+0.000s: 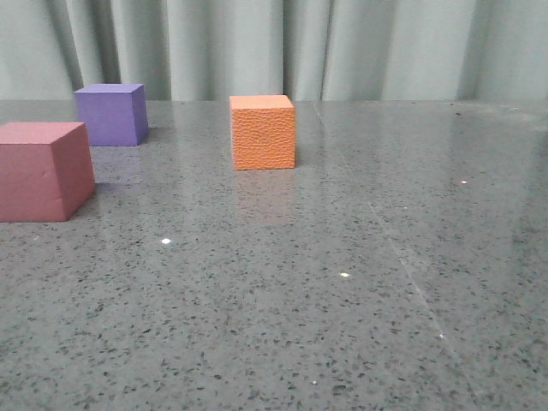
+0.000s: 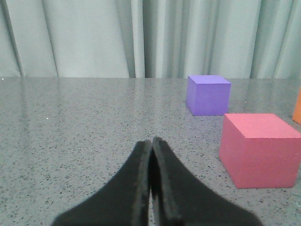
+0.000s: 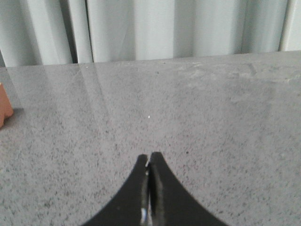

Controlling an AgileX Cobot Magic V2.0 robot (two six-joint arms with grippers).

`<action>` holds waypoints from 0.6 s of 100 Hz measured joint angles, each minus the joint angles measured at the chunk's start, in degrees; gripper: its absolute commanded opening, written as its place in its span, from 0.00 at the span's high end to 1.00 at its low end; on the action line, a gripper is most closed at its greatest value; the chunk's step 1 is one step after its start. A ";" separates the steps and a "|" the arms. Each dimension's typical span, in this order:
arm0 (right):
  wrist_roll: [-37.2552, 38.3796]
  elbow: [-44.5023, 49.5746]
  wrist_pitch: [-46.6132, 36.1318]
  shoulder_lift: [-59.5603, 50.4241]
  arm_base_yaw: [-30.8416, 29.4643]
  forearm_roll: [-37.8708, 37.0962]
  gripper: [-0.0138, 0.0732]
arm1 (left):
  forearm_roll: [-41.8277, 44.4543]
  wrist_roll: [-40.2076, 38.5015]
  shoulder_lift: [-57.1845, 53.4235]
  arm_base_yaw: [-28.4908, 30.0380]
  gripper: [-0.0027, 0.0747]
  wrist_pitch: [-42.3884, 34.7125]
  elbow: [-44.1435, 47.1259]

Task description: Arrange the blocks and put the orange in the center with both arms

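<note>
The orange cube [image 1: 263,132] with a pebbled surface stands on the table near the middle, toward the back. The purple cube [image 1: 111,114] stands at the back left. The pink-red cube [image 1: 44,170] stands at the left edge, nearer the front. Neither gripper shows in the front view. My left gripper [image 2: 151,140] is shut and empty, low over the table; the pink-red cube [image 2: 261,149] and purple cube [image 2: 208,94] lie ahead of it to one side, apart from it. My right gripper [image 3: 149,155] is shut and empty; a sliver of the orange cube [image 3: 4,110] shows at that view's edge.
The table [image 1: 342,282] is grey speckled stone with a glossy sheen. A pale pleated curtain [image 1: 342,47] hangs along its far edge. An orange sliver [image 2: 297,107] shows at the edge of the left wrist view.
</note>
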 measured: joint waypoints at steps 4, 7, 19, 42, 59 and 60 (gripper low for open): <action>-0.09 1.43 -0.34 -0.18 0.00 0.13 0.91 | 0.00 0.00 0.00 0.00 0.99 0.00 0.00; -0.25 2.32 -0.66 -0.27 0.00 0.21 0.91 | 0.00 0.00 0.00 0.00 0.99 0.00 0.00; -0.38 5.54 -2.23 -0.31 0.00 0.34 0.91 | 0.00 0.00 0.00 0.00 0.99 0.00 0.00; -0.49 7.80 -6.23 -0.31 0.00 0.48 0.91 | 0.00 0.00 0.00 0.00 0.99 0.00 0.00; -0.49 7.80 -6.43 -0.31 0.00 0.48 0.91 | 0.00 0.00 0.00 0.00 0.99 0.00 0.00; -0.49 7.80 -6.43 -0.31 0.00 0.48 0.91 | 0.00 0.00 0.00 0.00 0.99 0.00 0.00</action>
